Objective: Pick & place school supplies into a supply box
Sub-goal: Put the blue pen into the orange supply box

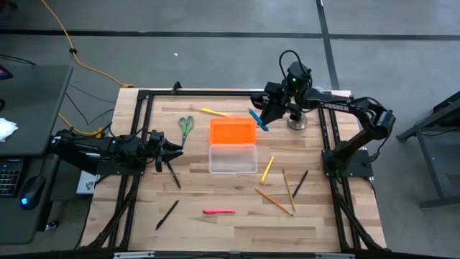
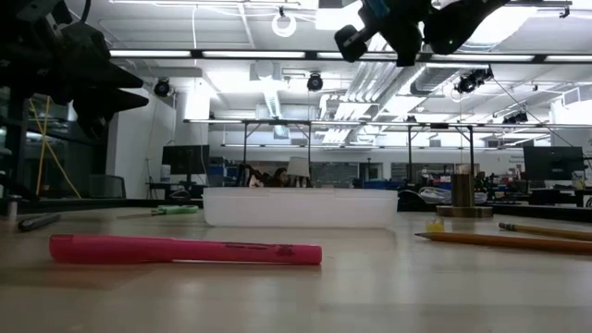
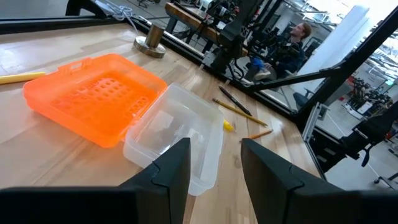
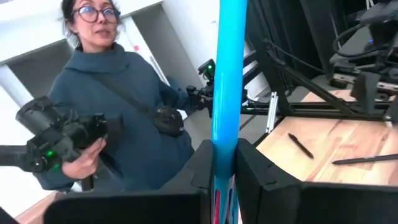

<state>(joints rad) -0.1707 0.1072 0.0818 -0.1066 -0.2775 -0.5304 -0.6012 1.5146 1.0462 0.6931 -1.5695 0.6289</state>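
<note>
The right gripper [image 1: 267, 115] is clamping a blue pen [image 1: 257, 119] and carrying it above the far right corner of the supply box [image 1: 233, 147], so the placing step is under way; next it needs lowering over the clear tray, which is sitting seemingly empty beside its orange lid [image 1: 232, 132]. The left gripper [image 1: 172, 152] is waiting with fingers spread at the table's left side.

The supply box [image 1: 233, 157] lies open at the middle of the counter [image 1: 230, 223], its lid [image 1: 233, 132] on the far side. The scissors [image 1: 187, 126] lie left of the lid. Pencils [image 1: 280, 191] lie right of the box, and a marker [image 1: 218, 211] in front of it. The right pincer [image 1: 263, 115] hangs above the lid's right edge, holding a pen [image 1: 257, 119]. The left pincer [image 1: 176, 150] sits left of the box.
</note>
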